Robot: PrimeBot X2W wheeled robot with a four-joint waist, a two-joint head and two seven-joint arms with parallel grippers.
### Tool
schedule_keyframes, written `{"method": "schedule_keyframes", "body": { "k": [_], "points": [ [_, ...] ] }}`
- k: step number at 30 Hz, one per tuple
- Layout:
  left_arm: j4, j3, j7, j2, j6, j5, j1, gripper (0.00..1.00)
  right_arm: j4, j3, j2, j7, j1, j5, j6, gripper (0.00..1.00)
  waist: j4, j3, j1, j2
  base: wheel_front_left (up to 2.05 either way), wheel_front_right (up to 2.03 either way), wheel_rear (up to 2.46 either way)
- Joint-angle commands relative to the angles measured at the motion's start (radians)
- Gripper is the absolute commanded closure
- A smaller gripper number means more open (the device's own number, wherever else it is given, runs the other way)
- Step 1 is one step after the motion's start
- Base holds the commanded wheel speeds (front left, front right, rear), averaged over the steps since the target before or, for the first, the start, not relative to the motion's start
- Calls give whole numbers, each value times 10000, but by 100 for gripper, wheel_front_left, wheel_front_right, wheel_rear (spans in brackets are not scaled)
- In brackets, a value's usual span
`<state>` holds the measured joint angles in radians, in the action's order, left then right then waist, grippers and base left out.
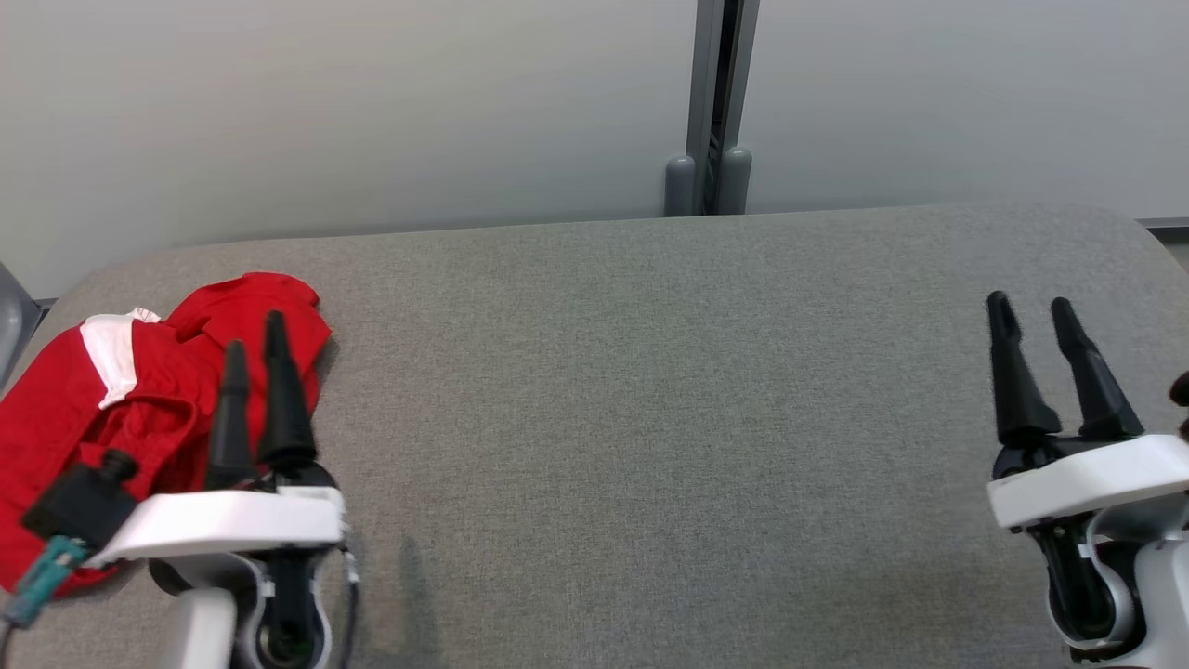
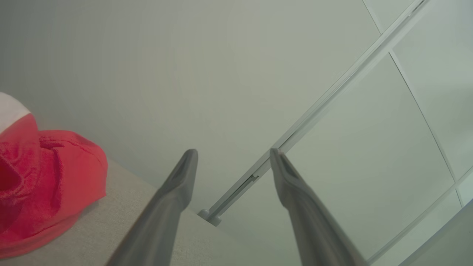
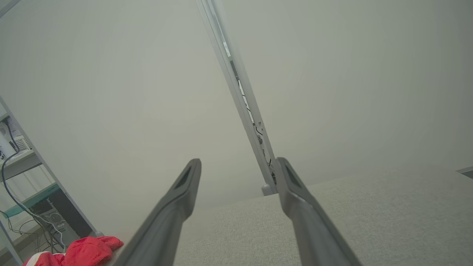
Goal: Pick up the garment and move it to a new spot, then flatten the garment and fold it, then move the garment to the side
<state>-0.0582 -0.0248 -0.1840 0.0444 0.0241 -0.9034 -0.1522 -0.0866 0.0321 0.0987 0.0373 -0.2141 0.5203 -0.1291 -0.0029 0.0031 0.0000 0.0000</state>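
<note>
By the look of it no step is done yet. Nearest, the left gripper (image 1: 254, 336) and right gripper (image 1: 1030, 307) hover with jaws wide apart, holding nothing. Beyond the left one, the red garment (image 1: 51, 409) lies crumpled at the table's (image 1: 650, 372) left edge, still to be lifted, flattened, folded and set aside.

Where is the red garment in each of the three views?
Head view: red garment at the lower left, partly hidden by the left gripper.
Left wrist view: garment at the left edge, lower half.
Right wrist view: garment in the bottom left corner.
Shared landmark: the grey wall post.
</note>
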Motion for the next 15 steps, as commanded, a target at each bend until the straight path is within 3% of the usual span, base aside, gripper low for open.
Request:
{"method": "schedule_keyframes", "body": {
  "k": [1, 15],
  "points": [
    [263, -394, -48, 33, 208, 761, 62, 0, 182, -345, 217, 176, -194, -611, -15, 0, 4, -3, 0, 0, 0, 0, 0],
    [-435, -2035, -237, 46, 1295, 3616, 507, 0, -150, -394, -146, 706, 328, -2066, -16, 0, -38, -82, 0, 0, 0, 0, 0]
  ]
}}
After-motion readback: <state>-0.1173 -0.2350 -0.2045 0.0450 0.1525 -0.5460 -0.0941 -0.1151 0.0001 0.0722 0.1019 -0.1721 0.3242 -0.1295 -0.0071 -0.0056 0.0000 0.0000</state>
